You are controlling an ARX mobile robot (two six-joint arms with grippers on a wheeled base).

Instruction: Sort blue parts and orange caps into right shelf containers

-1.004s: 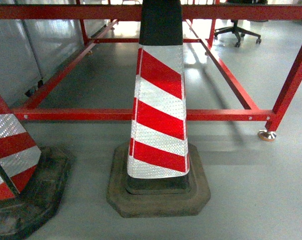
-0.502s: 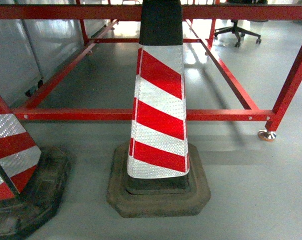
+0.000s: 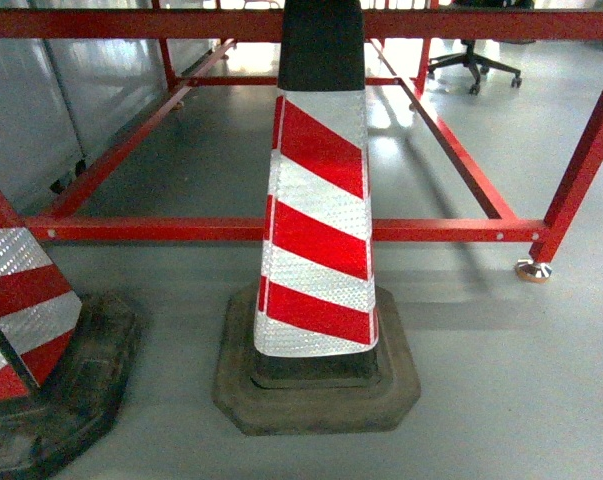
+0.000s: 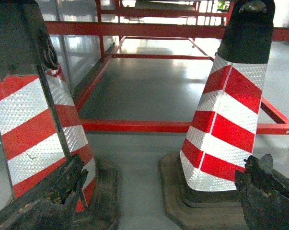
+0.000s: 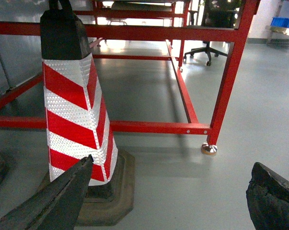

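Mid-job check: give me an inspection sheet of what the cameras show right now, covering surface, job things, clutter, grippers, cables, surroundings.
Surface: grey floor, bare where visible; no work table in view.
Job's things: nothing seen; no orange caps, blue parts or crates.
Clutter: striped traffic cone dead ahead on a black base; second cone at the left edge.
Grippers: left gripper open, empty; right gripper open, empty.
Cables: nothing seen.
Surroundings: red steel frame behind the cones, its foot on the floor; office chair beyond.
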